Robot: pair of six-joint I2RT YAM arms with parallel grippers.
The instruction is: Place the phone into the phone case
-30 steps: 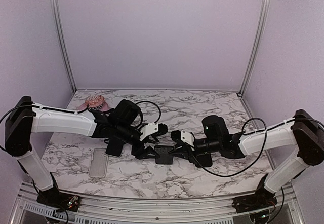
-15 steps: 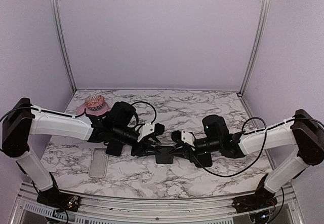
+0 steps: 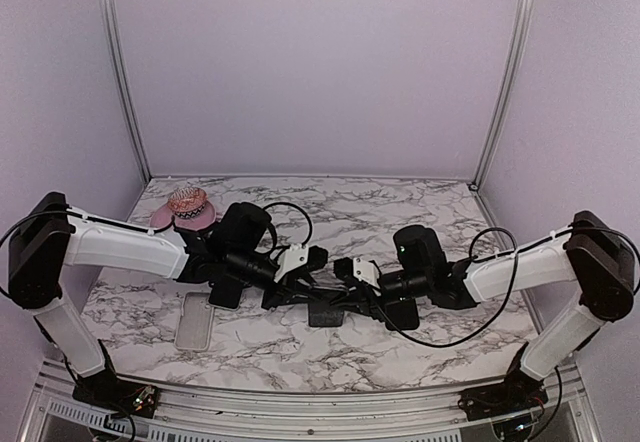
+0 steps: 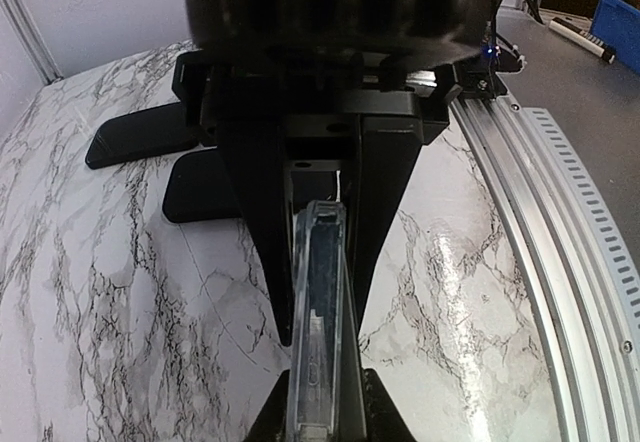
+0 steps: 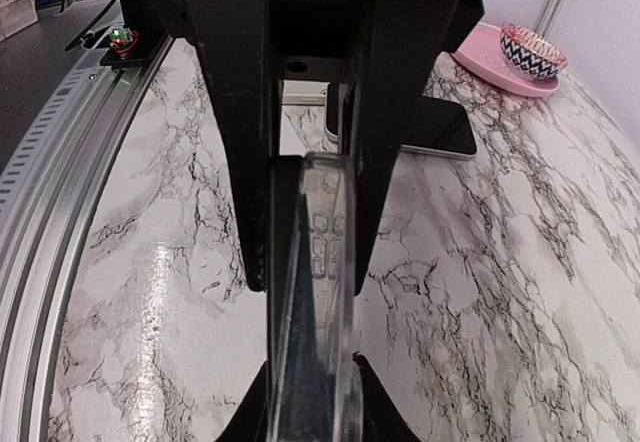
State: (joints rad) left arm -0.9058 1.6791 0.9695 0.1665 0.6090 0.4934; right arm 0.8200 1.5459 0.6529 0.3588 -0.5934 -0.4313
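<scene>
A clear phone case (image 4: 318, 362) is held edge-on between both grippers over the middle of the table, and it shows again as phone case (image 5: 335, 252). A dark slab, apparently the phone (image 5: 300, 362), sits inside it. From above the pair reads as one dark block, the phone (image 3: 325, 310). My left gripper (image 4: 318, 337) is shut on one end, its fingers pressed to both faces. My right gripper (image 5: 310, 287) is loosening around the opposite end. The two meet tip to tip, left gripper (image 3: 305, 297) facing right gripper (image 3: 350, 300).
A black phone (image 3: 225, 287) and a clear flat case-like slab (image 3: 193, 320) lie at the left. Another black phone (image 3: 403, 312) lies under the right arm. A pink plate (image 3: 200, 217) with a patterned bowl stands at the back left. A metal rail (image 4: 560, 262) runs along the near edge.
My left gripper has closed from wide open onto the case's free end. The right gripper has begun to loosen, and the case has stayed at about the same height.
</scene>
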